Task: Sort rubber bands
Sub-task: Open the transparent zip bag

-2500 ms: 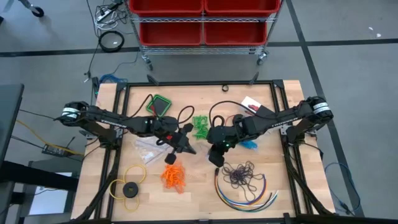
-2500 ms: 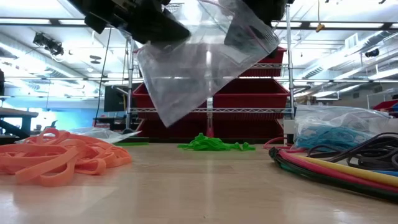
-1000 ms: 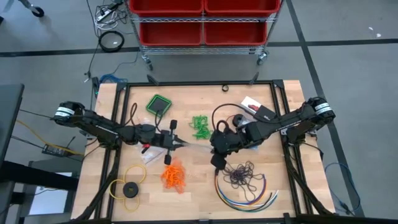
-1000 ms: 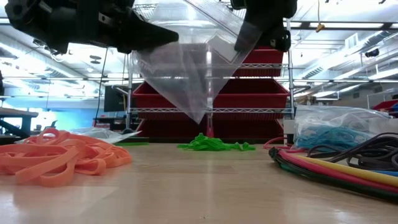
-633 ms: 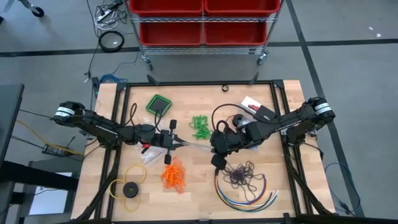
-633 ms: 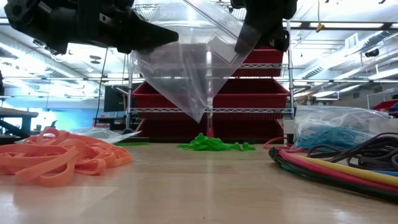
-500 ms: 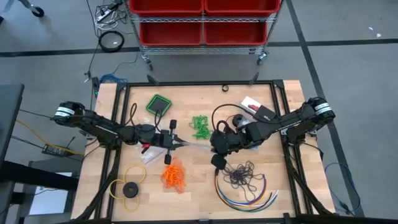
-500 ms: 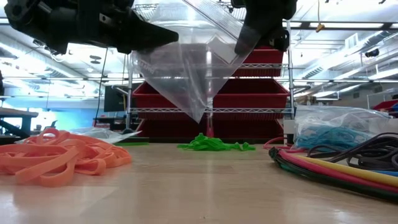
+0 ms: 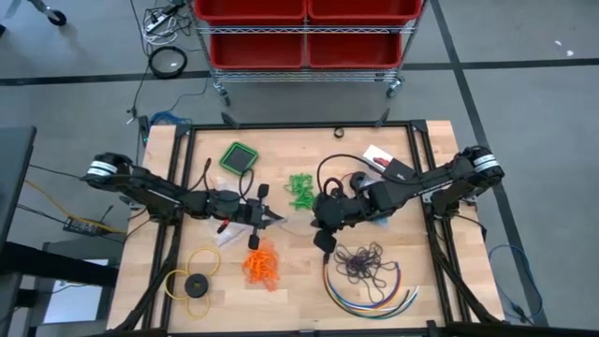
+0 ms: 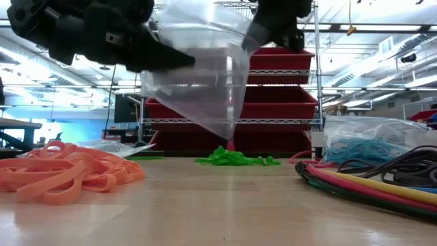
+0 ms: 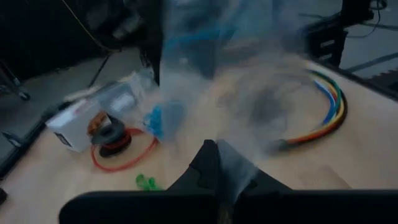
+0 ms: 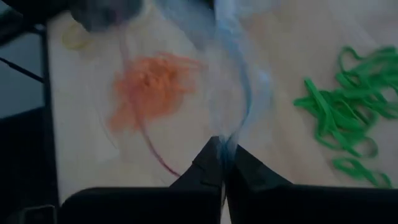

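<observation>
Low view, crinkly clear plastic bag (image 10: pixel 205 89) pinched between left gripper (image 9: pixel 273 217) and right gripper (image 9: pixel 315 219) (both clamped on it).

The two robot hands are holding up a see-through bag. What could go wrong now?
1. The clear plastic bag hangs in the air, pinched only at its edges by the left gripper and right gripper, jaws shut. If they pull apart, it might tear or slip free.
2. The bag is empty so far; the green rubber bands and orange rubber bands lie on the wooden table. Either jaw releasing could drop the bag.

grey floor (image 9: pixel 524 94), red-bin rack (image 9: pixel 305 33)
</observation>
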Robot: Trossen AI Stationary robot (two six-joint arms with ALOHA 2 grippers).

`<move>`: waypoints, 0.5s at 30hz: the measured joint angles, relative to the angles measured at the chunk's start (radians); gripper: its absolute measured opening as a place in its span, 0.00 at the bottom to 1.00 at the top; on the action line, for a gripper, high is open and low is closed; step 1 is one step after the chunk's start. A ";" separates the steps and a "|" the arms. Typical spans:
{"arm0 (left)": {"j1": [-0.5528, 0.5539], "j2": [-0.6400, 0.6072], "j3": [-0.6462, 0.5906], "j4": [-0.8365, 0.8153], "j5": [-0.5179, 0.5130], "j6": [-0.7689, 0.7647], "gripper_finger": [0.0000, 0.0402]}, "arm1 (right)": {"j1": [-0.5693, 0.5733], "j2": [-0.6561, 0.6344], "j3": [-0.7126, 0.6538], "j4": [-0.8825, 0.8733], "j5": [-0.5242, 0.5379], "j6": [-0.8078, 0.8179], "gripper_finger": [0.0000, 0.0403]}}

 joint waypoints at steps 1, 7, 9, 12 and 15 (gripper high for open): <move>0.000 0.015 0.000 0.013 0.000 -0.006 0.00 | -0.004 0.000 0.000 0.014 -0.008 -0.006 0.00; 0.000 0.115 0.004 0.149 0.002 -0.019 0.01 | -0.026 0.000 0.000 0.040 -0.031 -0.015 0.00; 0.000 0.146 0.018 0.180 0.002 -0.024 0.02 | -0.032 0.000 0.000 0.059 -0.032 -0.023 0.00; 0.000 0.200 0.059 0.190 0.003 -0.025 0.02 | -0.046 0.000 0.000 0.104 -0.045 -0.040 0.00; 0.000 0.251 0.098 0.173 0.028 -0.024 0.03 | -0.060 0.000 0.000 0.133 -0.061 -0.051 0.00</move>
